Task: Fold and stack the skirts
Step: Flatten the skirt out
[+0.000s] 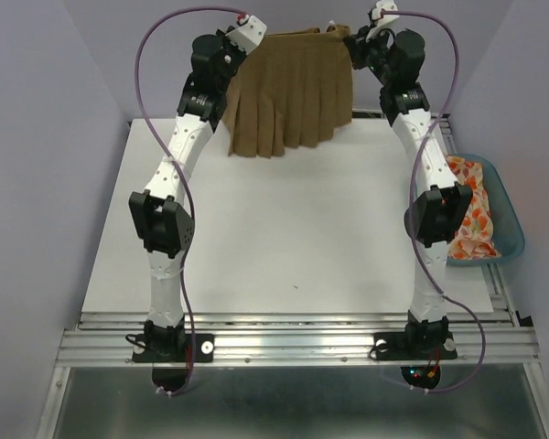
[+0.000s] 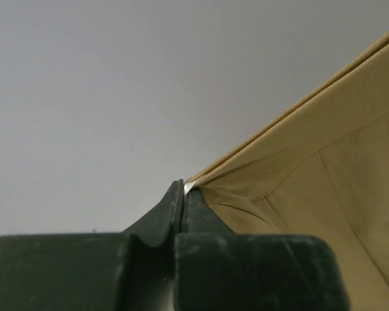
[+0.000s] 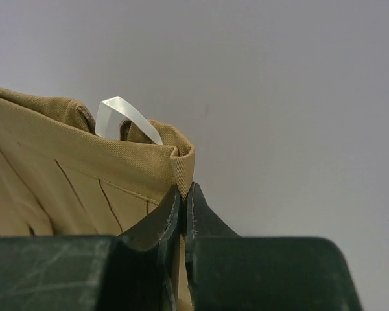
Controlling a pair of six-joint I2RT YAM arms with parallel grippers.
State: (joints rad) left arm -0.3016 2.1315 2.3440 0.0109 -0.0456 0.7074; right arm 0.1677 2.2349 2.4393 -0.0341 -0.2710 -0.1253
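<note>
Tan skirt (image 1: 293, 96) hung between the two claws, pinched at each top corner. The left gripper (image 2: 181, 194) was fully closed, its jaws pressed flat together on the very corner of the waistband, with a sliver of white showing at the tips. From that corner the band's edge ran up and away to the right, pulled straight. The right gripper (image 3: 183, 194) was closed as well, nipping the other end of the waistband, where the cloth bunched into a small fold just above the tips. A white loop (image 3: 123, 116) stood up from the band beside that fold.

Seen from above, both arms reached to the far end of the table (image 1: 284, 238) with their wrists raised, and the tan skirt hung spread between them, pleats falling toward the far edge. Whether the hem touched the surface could not be told.

Well apart from it, the printed skirt (image 1: 471, 215) lay crumpled in a teal tub (image 1: 511, 219) at the right edge, just beside the right arm.
</note>
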